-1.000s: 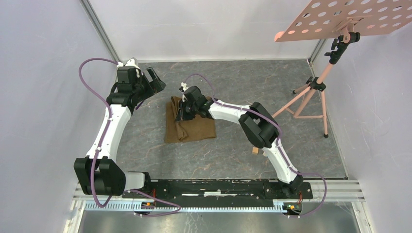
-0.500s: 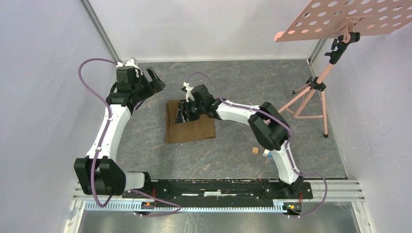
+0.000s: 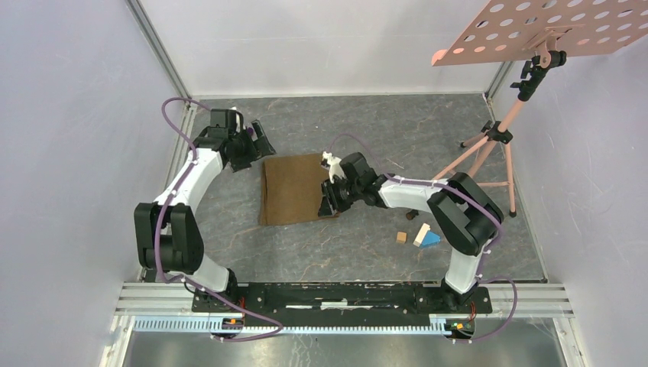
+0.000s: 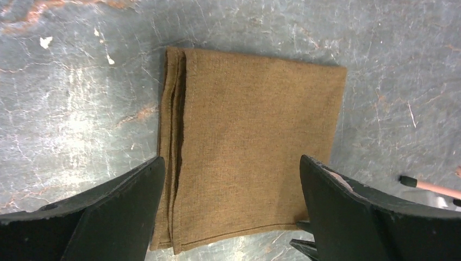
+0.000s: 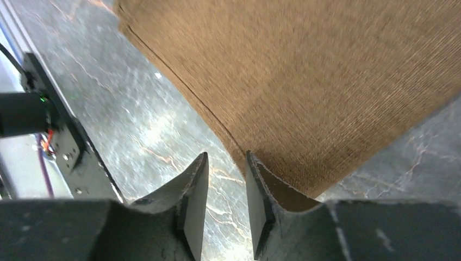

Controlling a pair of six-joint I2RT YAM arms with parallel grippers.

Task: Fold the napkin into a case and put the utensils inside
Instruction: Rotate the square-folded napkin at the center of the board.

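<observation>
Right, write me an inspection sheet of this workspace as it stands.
Surface: grey marbled table.
Job's things: napkin lies folded into a flat rectangle, with layered edges along one side; utensils, a bit of a purple one shows behind the left gripper.
Clutter: small wooden cube, pale block and blue block beside the right arm.
Grippers: left gripper is wide open above the napkin; right gripper is at a napkin corner, jaws slightly apart with bare table between them.
Cables: purple cables run along both arms, off the napkin.
Surroundings: pink tripod carrying a perforated board; plain walls.
</observation>
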